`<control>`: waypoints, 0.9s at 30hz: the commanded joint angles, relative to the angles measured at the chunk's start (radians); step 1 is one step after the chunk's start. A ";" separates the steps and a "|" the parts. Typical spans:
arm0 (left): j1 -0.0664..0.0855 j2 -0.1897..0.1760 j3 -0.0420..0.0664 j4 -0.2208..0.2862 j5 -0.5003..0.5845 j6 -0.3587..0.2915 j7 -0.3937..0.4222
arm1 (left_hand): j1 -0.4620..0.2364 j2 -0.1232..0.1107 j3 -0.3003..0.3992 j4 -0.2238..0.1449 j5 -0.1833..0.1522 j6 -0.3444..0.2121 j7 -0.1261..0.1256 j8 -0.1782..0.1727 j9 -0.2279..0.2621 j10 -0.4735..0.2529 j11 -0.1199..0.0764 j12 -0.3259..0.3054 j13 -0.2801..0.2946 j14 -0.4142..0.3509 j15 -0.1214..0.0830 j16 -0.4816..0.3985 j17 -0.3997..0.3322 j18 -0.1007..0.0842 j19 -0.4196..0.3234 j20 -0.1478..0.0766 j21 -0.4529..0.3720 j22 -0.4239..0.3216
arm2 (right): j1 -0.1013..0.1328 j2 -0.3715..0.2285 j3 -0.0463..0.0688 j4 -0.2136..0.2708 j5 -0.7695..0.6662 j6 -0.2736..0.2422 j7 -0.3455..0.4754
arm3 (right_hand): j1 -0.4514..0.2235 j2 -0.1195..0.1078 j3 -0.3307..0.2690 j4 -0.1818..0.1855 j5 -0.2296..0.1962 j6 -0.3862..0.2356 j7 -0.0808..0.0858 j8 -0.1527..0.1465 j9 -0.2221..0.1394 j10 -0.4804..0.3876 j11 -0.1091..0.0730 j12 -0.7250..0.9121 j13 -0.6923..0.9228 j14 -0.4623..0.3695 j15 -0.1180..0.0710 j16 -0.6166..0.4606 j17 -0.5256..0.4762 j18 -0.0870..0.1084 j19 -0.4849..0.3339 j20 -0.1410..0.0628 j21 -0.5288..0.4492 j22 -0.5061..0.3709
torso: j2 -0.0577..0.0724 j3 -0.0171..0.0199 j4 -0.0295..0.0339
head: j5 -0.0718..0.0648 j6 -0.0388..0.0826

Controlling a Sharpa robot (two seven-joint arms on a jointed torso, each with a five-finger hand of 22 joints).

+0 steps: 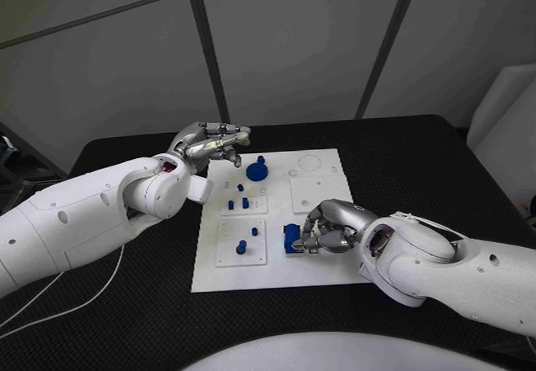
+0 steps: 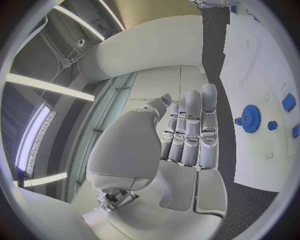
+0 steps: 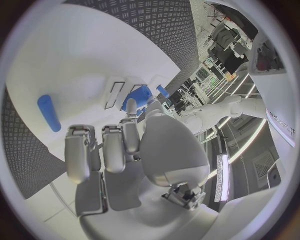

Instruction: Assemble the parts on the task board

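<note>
Nearest, my right hand [image 1: 323, 230] sits low on the white board [image 1: 324, 269], fingers [image 3: 115, 147] curled round a blue block [image 1: 293, 237]; beyond it lie small blue pegs [image 1: 238, 204] and the blue gear [image 1: 257, 170]. Farthest, my left hand [image 1: 208, 143] hovers just beside that gear, fingers together, holding nothing.

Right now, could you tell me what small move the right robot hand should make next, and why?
Probably lift straight up a little. The right robot hand has its fingers curled around a blue part low on the board, so raising it should clear the plate before carrying it toward a slot. How firm the hold is I cannot tell.
</note>
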 commanded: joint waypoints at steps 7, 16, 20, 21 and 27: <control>0.001 0.001 0.000 0.000 0.002 0.011 0.001 | -0.007 0.003 -0.005 -0.001 -0.004 -0.009 0.001 0.004 -0.001 -0.006 0.000 0.007 0.002 -0.008 0.002 -0.003 -0.001 -0.019 0.000 0.003 -0.006 -0.001 | 0.001 0.003 0.000 -0.006 -0.022 0.005 -0.011 | 0.050 0.016 0.015 -0.025 -0.016 0.002 -0.009 -0.004 0.001 0.008 -0.011 -0.003 -0.070 0.064 -0.010 0.006 0.043 -0.014 0.058 -0.009 -0.001 0.211 | -0.002 0.0012 -0.0014 | 0.000 -0.005; 0.001 0.001 0.000 -0.001 0.002 0.012 0.001 | -0.007 0.003 -0.005 -0.001 -0.004 -0.009 0.001 0.004 -0.001 -0.006 0.000 0.007 0.002 -0.008 0.002 -0.003 -0.001 -0.019 0.000 0.003 -0.006 -0.001 | 0.001 -0.008 0.000 -0.003 -0.028 0.006 -0.009 | 0.068 0.019 0.023 -0.036 -0.017 0.004 -0.010 -0.005 0.001 0.010 -0.012 0.001 -0.065 0.064 -0.012 0.006 0.045 -0.014 0.058 -0.010 -0.001 0.211 | -0.001 0.0017 -0.0019 | 0.001 -0.005; 0.001 0.001 0.000 -0.001 0.002 0.012 0.001 | -0.007 0.003 -0.005 -0.001 -0.004 -0.009 0.001 0.004 -0.001 -0.006 0.000 0.007 0.002 -0.008 0.002 -0.003 -0.001 -0.019 0.000 0.003 -0.006 -0.001 | 0.001 -0.012 0.000 -0.002 -0.029 0.006 -0.007 | 0.069 0.019 0.023 -0.036 -0.017 0.004 -0.010 -0.005 0.001 0.010 -0.012 0.001 -0.065 0.064 -0.012 0.006 0.045 -0.014 0.058 -0.010 -0.001 0.211 | -0.001 0.0017 -0.0016 | 0.000 -0.005; 0.001 0.001 0.000 -0.001 0.002 0.012 0.001 | -0.007 0.003 -0.005 -0.001 -0.004 -0.009 0.001 0.004 -0.001 -0.006 0.000 0.007 0.002 -0.008 0.002 -0.003 -0.001 -0.019 0.000 0.003 -0.006 -0.001 | 0.001 -0.013 0.000 -0.002 -0.029 0.007 -0.007 | 0.069 0.019 0.023 -0.036 -0.017 0.004 -0.010 -0.005 0.001 0.010 -0.012 0.001 -0.065 0.064 -0.012 0.006 0.045 -0.014 0.058 -0.010 -0.001 0.211 | 0.000 0.0016 -0.0014 | 0.000 -0.005; 0.001 0.000 0.000 -0.001 0.002 0.012 0.000 | -0.008 0.004 -0.005 -0.001 -0.004 -0.010 0.001 0.004 -0.002 -0.008 0.001 0.008 0.002 -0.009 0.002 -0.002 -0.002 -0.019 0.000 0.004 -0.006 -0.002 | 0.001 -0.014 0.000 -0.003 -0.026 0.032 0.003 | 0.068 0.013 0.021 -0.037 -0.019 0.004 -0.009 -0.006 0.001 0.010 -0.012 0.000 -0.066 0.064 -0.012 0.005 0.042 -0.013 0.057 -0.011 -0.002 0.210 | 0.001 0.0016 -0.0010 | -0.002 -0.007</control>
